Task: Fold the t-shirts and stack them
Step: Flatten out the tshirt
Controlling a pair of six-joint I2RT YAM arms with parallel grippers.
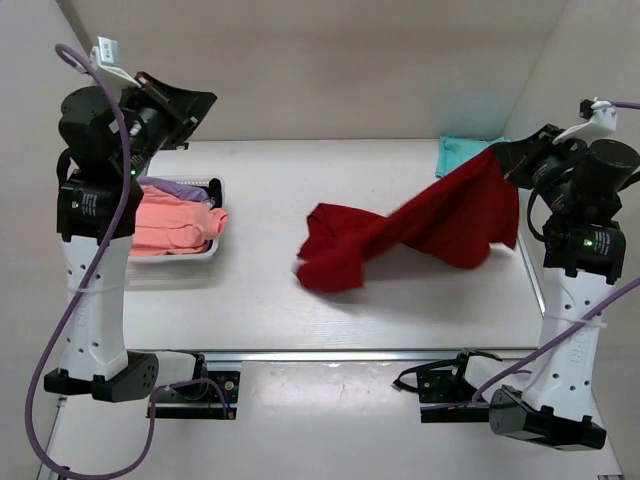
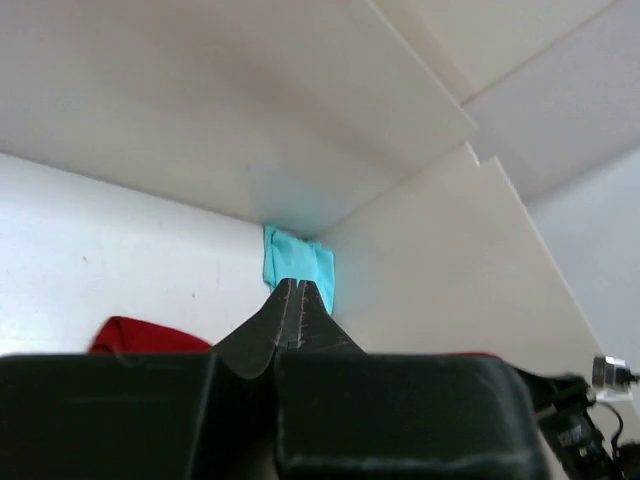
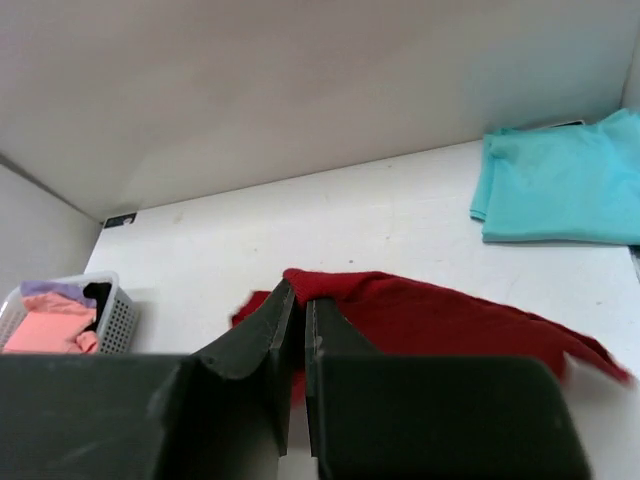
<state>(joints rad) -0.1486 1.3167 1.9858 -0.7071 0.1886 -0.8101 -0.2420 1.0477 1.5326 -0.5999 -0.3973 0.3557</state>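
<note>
The dark red t-shirt hangs stretched from the table's middle up to my right gripper, which is shut on its edge and holds it raised. In the right wrist view the jaws pinch the red cloth. The teal t-shirt lies folded at the back right corner, also in the right wrist view and the left wrist view. The salmon pink t-shirt and the lavender t-shirt lie in the basket. My left gripper is shut and empty, raised above the basket.
The white mesh basket stands at the left of the table, below my left arm. Walls close the table at the back and on the right. The table's front edge runs just ahead of the arm bases.
</note>
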